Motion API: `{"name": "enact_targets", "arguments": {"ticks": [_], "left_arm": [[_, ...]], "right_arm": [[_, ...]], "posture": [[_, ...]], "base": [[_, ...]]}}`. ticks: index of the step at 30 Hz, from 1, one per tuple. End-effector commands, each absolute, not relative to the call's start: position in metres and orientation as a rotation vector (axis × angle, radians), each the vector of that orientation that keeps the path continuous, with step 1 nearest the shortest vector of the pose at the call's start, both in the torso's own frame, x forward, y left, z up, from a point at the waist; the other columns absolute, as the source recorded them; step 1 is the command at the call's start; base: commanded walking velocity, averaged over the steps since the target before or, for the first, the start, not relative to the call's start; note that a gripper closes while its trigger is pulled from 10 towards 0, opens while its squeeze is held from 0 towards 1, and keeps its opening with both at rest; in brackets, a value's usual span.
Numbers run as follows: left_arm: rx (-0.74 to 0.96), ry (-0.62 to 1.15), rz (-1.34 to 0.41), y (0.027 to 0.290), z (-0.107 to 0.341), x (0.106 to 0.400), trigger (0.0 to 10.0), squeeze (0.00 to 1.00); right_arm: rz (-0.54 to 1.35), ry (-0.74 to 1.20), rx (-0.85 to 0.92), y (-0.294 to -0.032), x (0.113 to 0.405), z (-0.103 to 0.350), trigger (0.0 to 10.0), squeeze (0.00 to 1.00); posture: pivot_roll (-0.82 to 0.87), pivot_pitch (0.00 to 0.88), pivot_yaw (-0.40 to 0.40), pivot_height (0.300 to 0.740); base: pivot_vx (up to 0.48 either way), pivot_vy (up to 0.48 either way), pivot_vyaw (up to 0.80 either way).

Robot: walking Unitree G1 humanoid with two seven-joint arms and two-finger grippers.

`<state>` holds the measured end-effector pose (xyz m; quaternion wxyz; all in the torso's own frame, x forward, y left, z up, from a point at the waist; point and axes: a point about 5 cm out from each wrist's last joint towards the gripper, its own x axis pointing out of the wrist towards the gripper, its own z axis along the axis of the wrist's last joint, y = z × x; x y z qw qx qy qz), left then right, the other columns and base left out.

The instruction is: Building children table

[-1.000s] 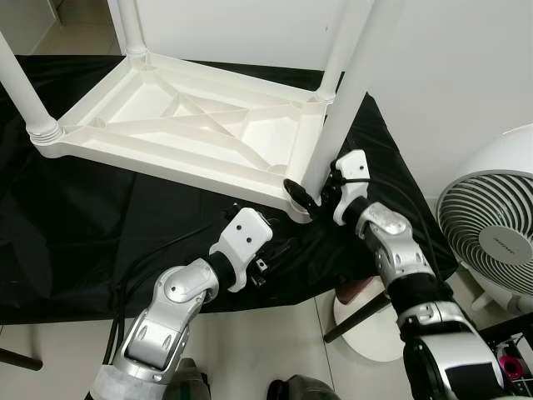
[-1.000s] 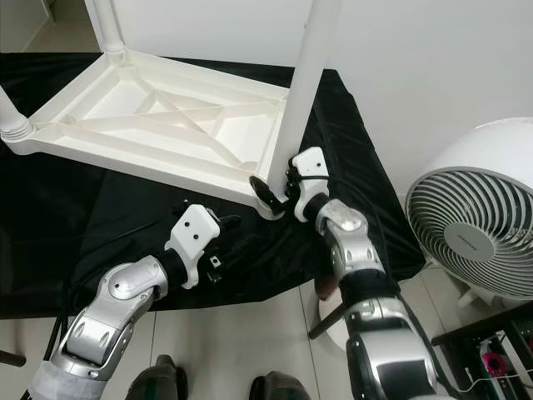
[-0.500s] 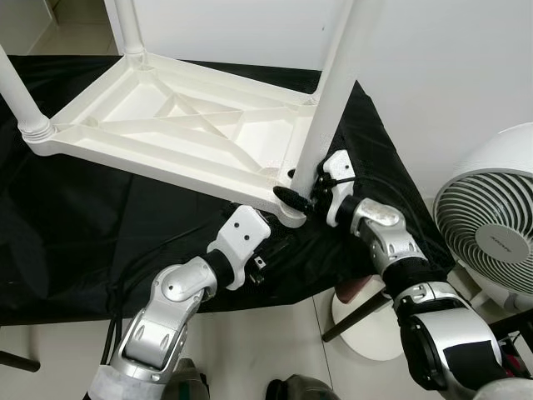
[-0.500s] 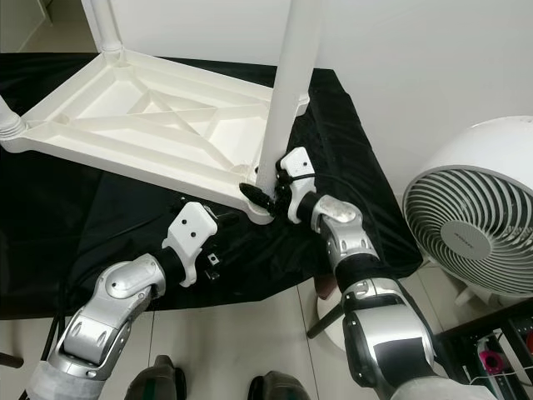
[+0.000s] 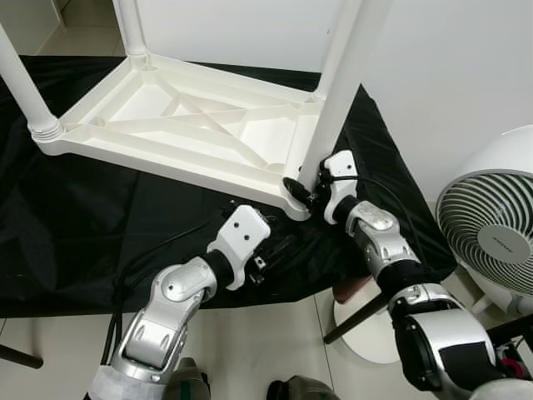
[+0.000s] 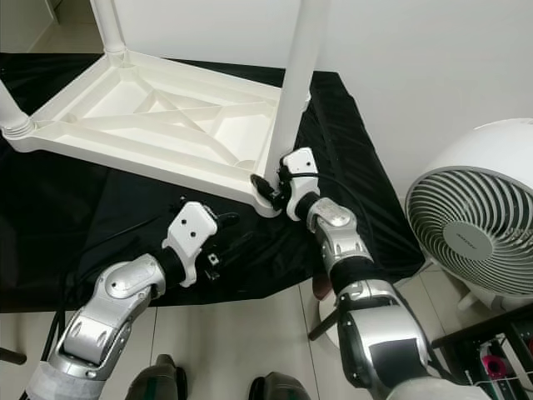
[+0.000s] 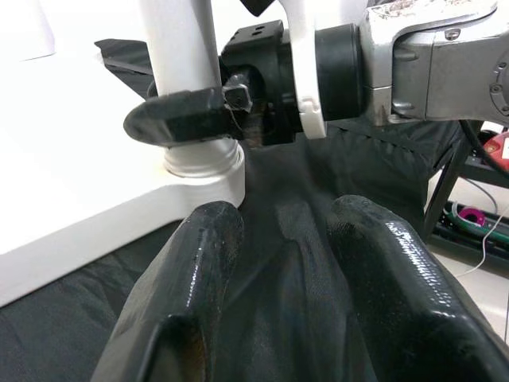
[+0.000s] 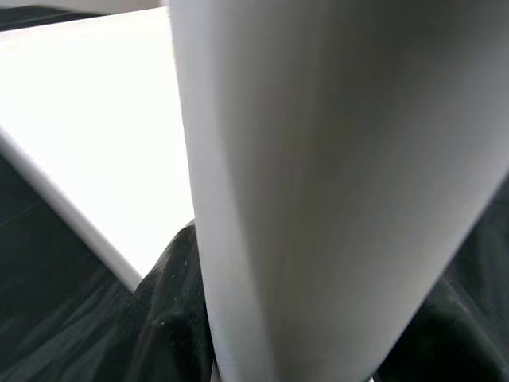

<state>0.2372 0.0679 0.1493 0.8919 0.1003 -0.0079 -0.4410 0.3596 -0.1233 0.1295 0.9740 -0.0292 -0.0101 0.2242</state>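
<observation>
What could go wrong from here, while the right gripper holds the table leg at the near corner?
1. The right gripper grips the leg low, just above its socket. The long leg may tilt and seat crooked.
2. The upturned table top lies on loose black cloth. It may slide if the leg is pushed or twisted.
3. The left gripper hangs open above the cloth, apart from the table, so nothing steadies the frame.
</observation>
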Motion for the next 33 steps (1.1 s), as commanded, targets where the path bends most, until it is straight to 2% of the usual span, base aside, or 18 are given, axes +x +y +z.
{"name": "enact_targets", "arguments": {"ticks": [1, 11, 18, 19, 30, 31, 33], "left_arm": [[0.195, -0.011, -0.876, 0.066, 0.148, 0.237, 10.0, 0.00], [0.188, -0.010, -0.880, 0.065, 0.148, 0.238, 10.0, 0.00], [0.186, -0.006, -0.883, 0.064, 0.147, 0.237, 10.0, 0.00], [0.187, -0.006, -0.885, 0.064, 0.147, 0.237, 10.0, 0.00], [0.186, -0.006, -0.884, 0.064, 0.147, 0.236, 10.0, 0.00], [0.187, -0.006, -0.885, 0.064, 0.147, 0.236, 10.0, 0.00], [0.187, -0.006, -0.885, 0.064, 0.147, 0.237, 10.0, 0.00]], "right_arm": [[0.356, 0.031, -0.056, -0.136, 0.357, 0.119, 10.0, 0.00], [0.023, -0.012, -0.027, -0.122, 0.339, 0.116, 10.0, 0.00], [0.063, -0.050, 0.019, -0.110, 0.334, 0.125, 10.0, 0.00], [0.076, -0.060, 0.018, -0.111, 0.335, 0.127, 10.0, 1.00], [0.319, -0.097, 0.032, -0.127, 0.342, 0.143, 10.0, 1.00], [0.379, -0.094, 0.016, -0.131, 0.344, 0.146, 10.0, 0.00], [0.428, -0.095, -0.008, -0.135, 0.345, 0.148, 10.0, 0.00]], "posture": [[0.06, 0.041, -0.079, 0.740], [0.05, 0.045, -0.075, 0.740], [0.05, 0.047, -0.067, 0.740], [0.05, 0.047, -0.068, 0.740], [0.05, 0.049, -0.074, 0.740], [0.05, 0.049, -0.074, 0.740], [0.05, 0.049, -0.075, 0.740]], "base": [[0.000, 0.000, 0.00], [0.000, 0.000, 0.00], [0.000, 0.000, 0.00], [0.000, 0.000, 0.00], [0.000, 0.000, 0.00], [0.000, 0.000, 0.00], [0.000, 0.000, 0.00]]}}
